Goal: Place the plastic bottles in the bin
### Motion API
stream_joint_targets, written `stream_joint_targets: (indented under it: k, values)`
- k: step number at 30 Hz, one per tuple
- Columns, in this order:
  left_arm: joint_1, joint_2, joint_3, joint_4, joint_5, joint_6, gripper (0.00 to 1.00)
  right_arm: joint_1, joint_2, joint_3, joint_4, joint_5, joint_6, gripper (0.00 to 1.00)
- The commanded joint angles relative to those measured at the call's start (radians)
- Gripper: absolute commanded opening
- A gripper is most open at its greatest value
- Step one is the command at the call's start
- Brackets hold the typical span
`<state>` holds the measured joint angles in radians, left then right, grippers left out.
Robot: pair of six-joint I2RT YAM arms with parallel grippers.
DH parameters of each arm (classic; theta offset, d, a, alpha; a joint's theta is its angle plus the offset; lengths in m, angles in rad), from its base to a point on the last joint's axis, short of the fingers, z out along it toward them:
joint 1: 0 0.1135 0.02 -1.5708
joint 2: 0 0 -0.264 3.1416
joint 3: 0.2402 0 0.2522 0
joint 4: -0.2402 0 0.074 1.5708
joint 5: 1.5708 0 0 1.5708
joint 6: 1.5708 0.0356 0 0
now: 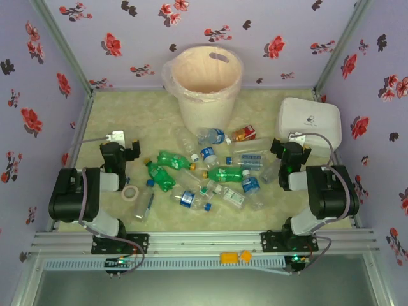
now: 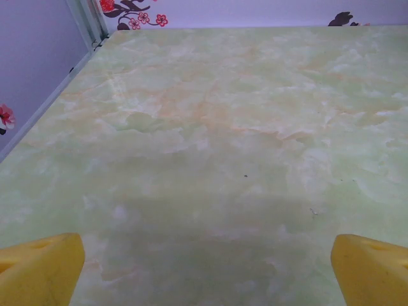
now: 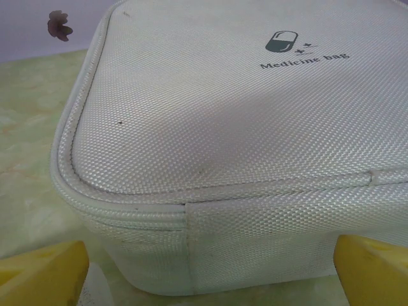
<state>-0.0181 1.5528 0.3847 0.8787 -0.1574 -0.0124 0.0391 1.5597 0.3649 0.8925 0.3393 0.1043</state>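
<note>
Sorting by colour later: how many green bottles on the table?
3: upper-left green bottle and lower-left green bottle lie left of middle in the top view; right green bottle lies just right of middle. Others may be buried.

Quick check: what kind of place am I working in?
Probably a staged lab booth, not a home: floral-print walls box in a marble-look table, with an aluminium rail at its near edge.

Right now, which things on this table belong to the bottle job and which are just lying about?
Job: the plastic bottles, clear and green, scattered mid-table; the cream bin behind them.
Lying about: the white tape roll left of the bottles; the white medicine bag at far right.
</note>
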Motion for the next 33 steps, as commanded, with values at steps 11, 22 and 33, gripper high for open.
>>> stream_joint_targets:
  k: [11, 22, 33]
  values:
    - [0.012, -0.006, 0.012, 0.011, 0.016, -0.009, 1.0, 0.004, 0.001, 0.014, 0.013, 0.001, 0.003, 0.99]
    - [0.017, -0.006, 0.013, 0.008, 0.022, -0.011, 1.0, 0.002, 0.002, 0.013, 0.013, 0.001, 0.003, 0.99]
    - [0.017, -0.006, 0.01, 0.012, 0.024, -0.009, 1.0, 0.002, 0.002, 0.012, 0.016, 0.001, 0.002, 0.99]
